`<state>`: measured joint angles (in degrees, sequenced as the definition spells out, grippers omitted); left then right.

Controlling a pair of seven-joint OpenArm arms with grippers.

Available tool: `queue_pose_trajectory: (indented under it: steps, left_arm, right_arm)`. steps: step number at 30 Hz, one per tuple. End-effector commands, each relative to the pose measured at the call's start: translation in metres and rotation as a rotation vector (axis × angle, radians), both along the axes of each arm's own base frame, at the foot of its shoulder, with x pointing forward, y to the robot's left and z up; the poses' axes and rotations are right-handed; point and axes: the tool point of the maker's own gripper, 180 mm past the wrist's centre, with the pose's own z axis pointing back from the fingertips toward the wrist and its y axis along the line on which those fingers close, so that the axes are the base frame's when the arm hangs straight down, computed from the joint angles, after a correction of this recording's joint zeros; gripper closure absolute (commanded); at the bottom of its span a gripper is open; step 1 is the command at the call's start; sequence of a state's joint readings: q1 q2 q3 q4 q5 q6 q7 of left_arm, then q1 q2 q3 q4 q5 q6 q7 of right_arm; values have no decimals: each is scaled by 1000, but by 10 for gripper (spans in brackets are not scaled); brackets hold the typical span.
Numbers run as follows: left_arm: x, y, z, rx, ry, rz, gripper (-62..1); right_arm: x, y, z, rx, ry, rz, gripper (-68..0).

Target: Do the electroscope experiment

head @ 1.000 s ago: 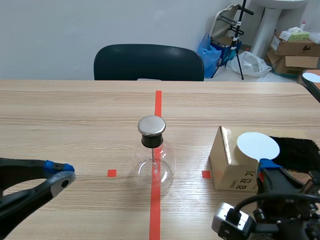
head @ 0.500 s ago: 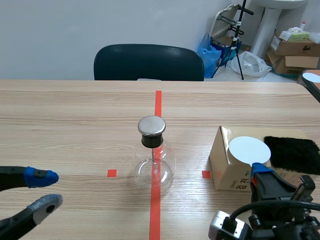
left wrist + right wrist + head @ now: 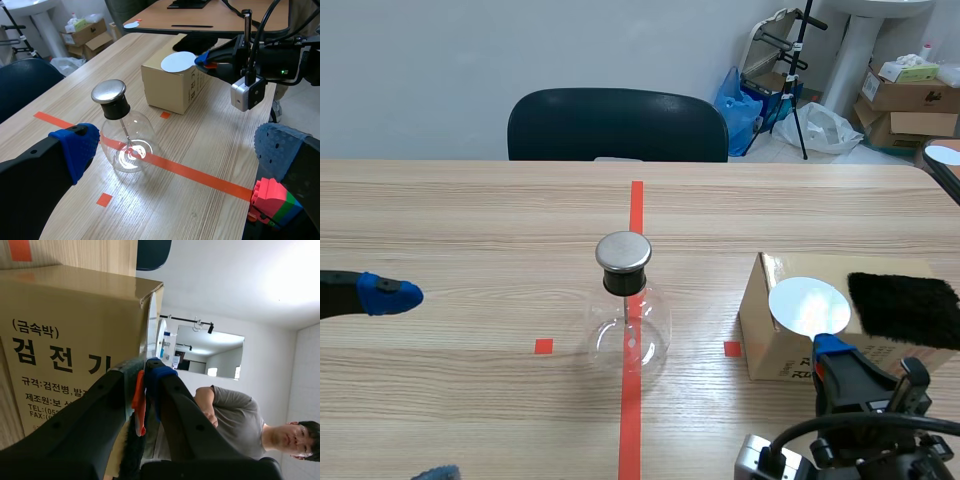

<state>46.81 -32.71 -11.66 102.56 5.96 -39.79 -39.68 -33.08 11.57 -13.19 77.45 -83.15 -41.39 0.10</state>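
The electroscope, a clear glass flask point(image 3: 628, 325) with a black neck and a metal cap point(image 3: 623, 251), stands on the red tape line at mid-table. My left gripper point(image 3: 410, 385) is open to its left, one blue pad point(image 3: 385, 294) showing. In the left wrist view the flask point(image 3: 131, 142) sits ahead, between the spread fingers point(image 3: 75, 147). My right gripper point(image 3: 832, 350) is shut on the orange handle point(image 3: 139, 395) of a white disc point(image 3: 808, 306), held level by the cardboard box point(image 3: 775, 345). That disc point(image 3: 179, 61) stays well apart from the cap.
A black fur cloth point(image 3: 905, 308) lies on top of the box at the right. A dark chair point(image 3: 617, 125) stands behind the far table edge. A coloured toy block point(image 3: 270, 197) shows beside my left gripper's finger. A person point(image 3: 225, 405) appears beyond the box.
My left gripper has gone from shut to wide open, its fingers spreading apart. The right gripper has carried the white disc a little to the left, over the box's front.
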Motion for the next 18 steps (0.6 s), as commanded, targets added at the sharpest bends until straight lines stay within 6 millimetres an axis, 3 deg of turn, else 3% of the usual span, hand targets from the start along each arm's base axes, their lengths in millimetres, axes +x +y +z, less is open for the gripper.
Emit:
queue_pose_trajectory:
  steps: [1,18]
  left_arm:
    - [1,-1,6,-28,-10,3,-623]
    - [2,1,2,3,8,-10,-623]
  right_arm:
    - [6,-2,14,5,-76,3,-10]
    - [8,-8,11,-8,-71,-10,-11]
